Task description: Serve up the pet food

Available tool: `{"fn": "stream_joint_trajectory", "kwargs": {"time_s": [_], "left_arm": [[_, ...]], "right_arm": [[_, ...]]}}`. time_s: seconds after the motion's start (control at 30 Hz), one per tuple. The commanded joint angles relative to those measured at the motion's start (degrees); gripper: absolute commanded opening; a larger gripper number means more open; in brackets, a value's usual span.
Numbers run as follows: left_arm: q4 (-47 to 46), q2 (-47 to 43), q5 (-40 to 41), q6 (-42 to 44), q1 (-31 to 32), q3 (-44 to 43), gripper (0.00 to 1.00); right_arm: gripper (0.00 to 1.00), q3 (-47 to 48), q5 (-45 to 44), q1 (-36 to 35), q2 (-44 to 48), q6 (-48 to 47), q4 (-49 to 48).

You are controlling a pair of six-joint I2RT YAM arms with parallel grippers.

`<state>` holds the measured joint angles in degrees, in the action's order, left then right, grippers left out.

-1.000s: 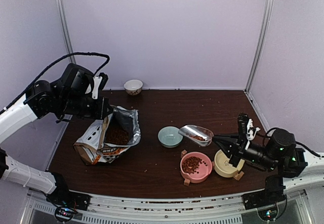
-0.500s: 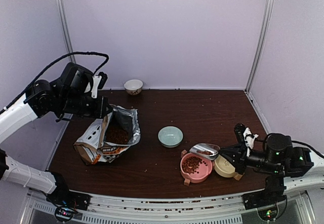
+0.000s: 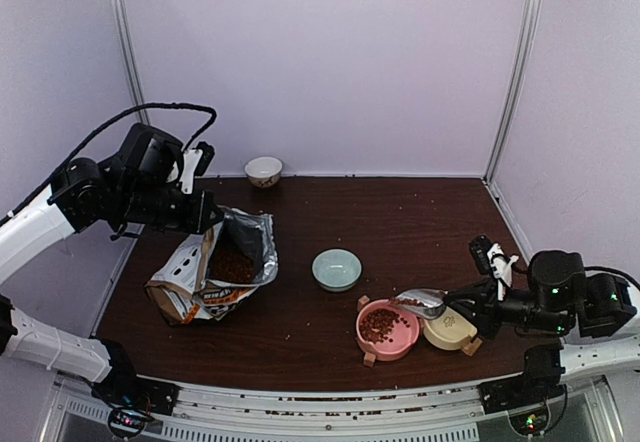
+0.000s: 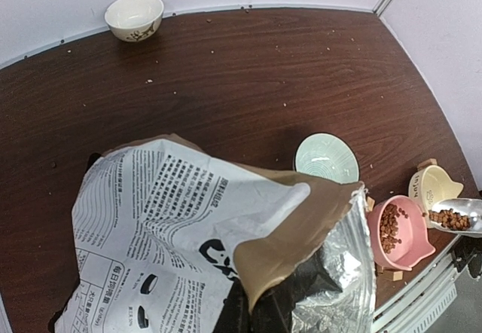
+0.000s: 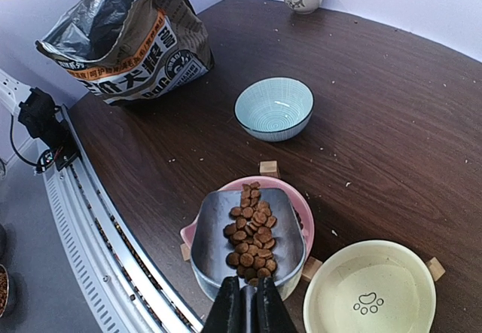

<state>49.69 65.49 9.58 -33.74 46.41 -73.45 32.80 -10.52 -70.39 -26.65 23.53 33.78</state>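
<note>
Pet food kibble (image 5: 252, 235) lies in a silver scoop (image 5: 218, 242). My right gripper (image 5: 245, 310) is shut on the scoop's handle and holds it just above the pink bowl (image 5: 301, 205). In the top view the scoop (image 3: 418, 302) hangs over the right rim of the pink bowl (image 3: 400, 344), which holds more kibble (image 3: 378, 324). My left gripper (image 3: 205, 225) is shut on the top edge of the printed bag (image 3: 190, 287) and holds it open. Kibble (image 3: 232, 267) shows inside. The bag flap (image 4: 301, 220) hides most of the left gripper's fingers in the left wrist view.
An empty cream bowl with a paw print (image 5: 369, 295) sits right of the pink one. An empty blue-green bowl (image 3: 337, 269) stands mid-table. A small white bowl (image 3: 263, 171) is at the back wall. Crumbs dot the dark wood table (image 3: 400, 222).
My right gripper has carried the loaded scoop down and toward me, to just over the pink bowl. The left arm and bag have not moved.
</note>
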Motion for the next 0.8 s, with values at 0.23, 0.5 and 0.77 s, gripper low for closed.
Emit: {"fn": "stream_joint_trajectory", "kwargs": {"time_s": [0.23,0.5,0.77], "left_arm": [[-5.9,-2.1,-1.0,3.7,-1.1,2.0,0.00],[-7.1,-2.9,-2.5,4.6,-1.3,3.6,0.00],[-7.8,-3.7,-2.8,4.8,-1.3,4.4,0.00]], "right_arm": [[0.00,7.1,1.3,0.0,-5.4,4.7,8.9],[0.00,10.6,2.7,-0.1,-11.9,5.3,14.7],[0.00,14.4,2.6,-0.1,-20.4,4.7,15.6]]}}
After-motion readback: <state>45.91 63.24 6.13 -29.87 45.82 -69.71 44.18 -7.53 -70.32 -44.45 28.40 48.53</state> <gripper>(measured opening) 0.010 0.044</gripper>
